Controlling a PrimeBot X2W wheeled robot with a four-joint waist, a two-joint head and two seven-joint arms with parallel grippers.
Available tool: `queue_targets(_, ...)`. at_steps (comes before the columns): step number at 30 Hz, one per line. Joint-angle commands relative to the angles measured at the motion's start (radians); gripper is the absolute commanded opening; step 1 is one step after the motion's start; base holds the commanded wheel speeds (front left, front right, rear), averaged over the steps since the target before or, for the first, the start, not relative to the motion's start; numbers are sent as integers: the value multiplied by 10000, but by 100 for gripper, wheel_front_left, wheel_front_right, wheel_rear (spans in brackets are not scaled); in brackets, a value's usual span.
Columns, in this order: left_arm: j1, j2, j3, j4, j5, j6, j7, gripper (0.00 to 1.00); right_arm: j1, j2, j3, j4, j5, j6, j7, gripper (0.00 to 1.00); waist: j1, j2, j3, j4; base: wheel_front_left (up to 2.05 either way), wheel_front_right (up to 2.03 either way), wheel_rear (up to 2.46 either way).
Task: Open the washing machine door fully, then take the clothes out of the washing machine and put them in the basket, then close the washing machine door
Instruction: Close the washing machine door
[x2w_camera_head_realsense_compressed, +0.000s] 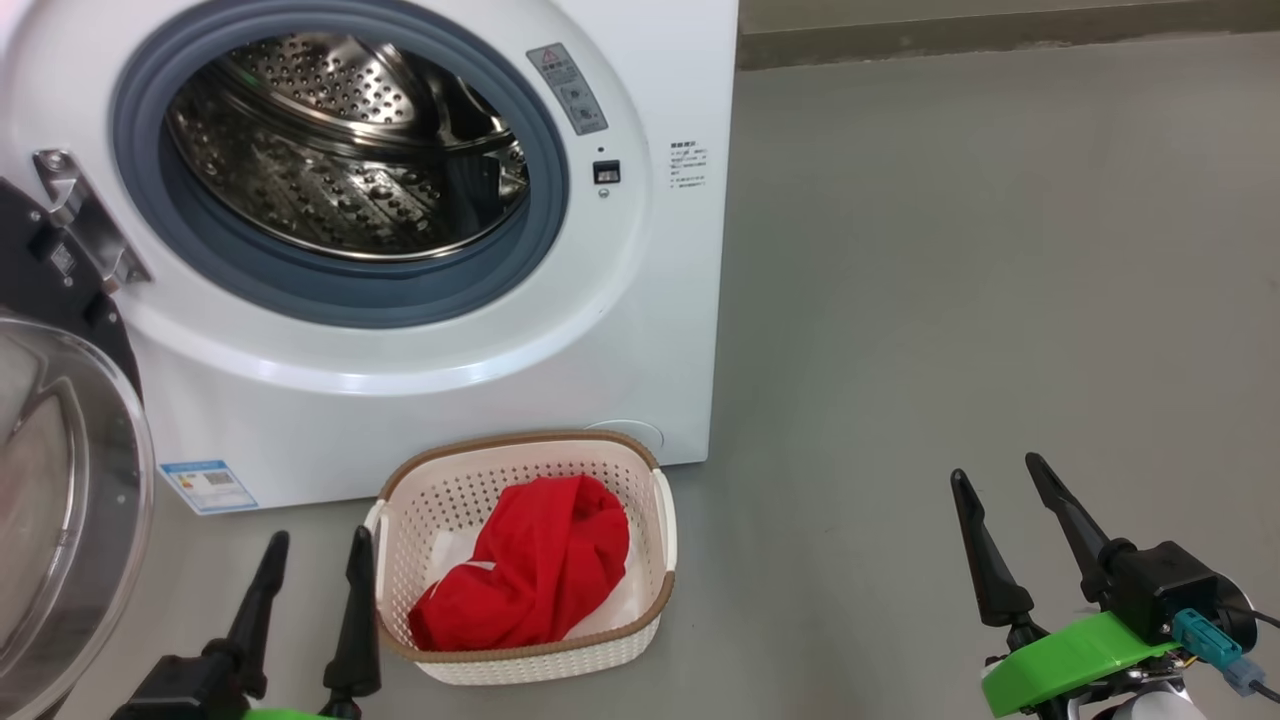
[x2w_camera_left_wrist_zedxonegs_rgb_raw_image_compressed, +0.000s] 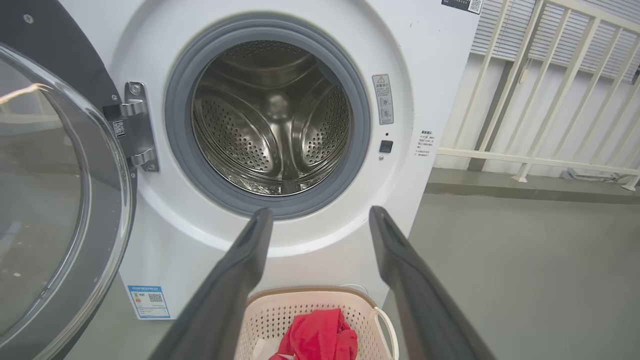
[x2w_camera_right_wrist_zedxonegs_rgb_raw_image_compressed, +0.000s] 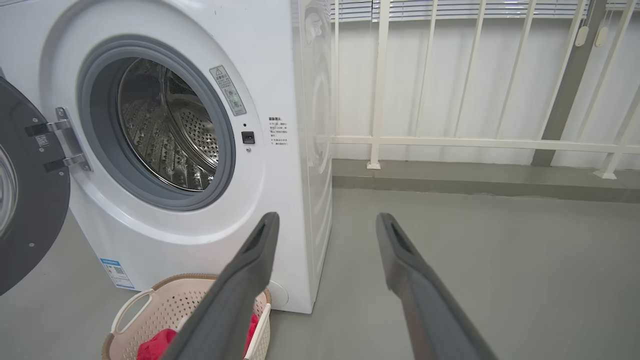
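The white washing machine (x2w_camera_head_realsense_compressed: 420, 390) stands ahead with its steel drum (x2w_camera_head_realsense_compressed: 345, 150) showing no clothes inside. Its door (x2w_camera_head_realsense_compressed: 70, 500), black-rimmed with a clear bowl window, hangs swung out wide on the left hinge. The red clothes (x2w_camera_head_realsense_compressed: 530, 575) lie bunched in the cream basket (x2w_camera_head_realsense_compressed: 530, 660) on the floor before the machine. My left gripper (x2w_camera_head_realsense_compressed: 312, 545) is open just left of the basket, fingers pointing forward. Far to the right over bare floor my right gripper (x2w_camera_head_realsense_compressed: 995, 470) is open too. In the left wrist view the door (x2w_camera_left_wrist_zedxonegs_rgb_raw_image_compressed: 50, 200), drum (x2w_camera_left_wrist_zedxonegs_rgb_raw_image_compressed: 272, 125) and basket (x2w_camera_left_wrist_zedxonegs_rgb_raw_image_compressed: 370, 305) appear.
Grey floor (x2w_camera_head_realsense_compressed: 950, 300) stretches to the right of the machine. A white railing (x2w_camera_right_wrist_zedxonegs_rgb_raw_image_compressed: 475, 142) and a low kerb run behind it. A blue label (x2w_camera_head_realsense_compressed: 208, 485) marks the machine's lower left front.
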Motion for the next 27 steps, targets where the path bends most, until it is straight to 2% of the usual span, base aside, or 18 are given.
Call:
queue_targets(1,-172,191,324,-310,142,202,-78,100,-219,-74,199,-278,-18,48,-63,100,0,0,38,66,0,0,0)
queue_targets(6,-274,166,375,-433,268,640,-45,100,-193,-103,311,-310,6,48,-63,100,0,0,133,358,0,0,0)
queue_targets(14,-299,139,164,-811,262,684,-13,100,-239,-248,351,-405,38,48,-63,100,0,0,275,976,0,0,0)
queue_targets(27,-120,214,12,-1111,480,1077,158,100,-367,-424,664,-587,56,48,-63,100,0,0,263,2630,0,0,0)
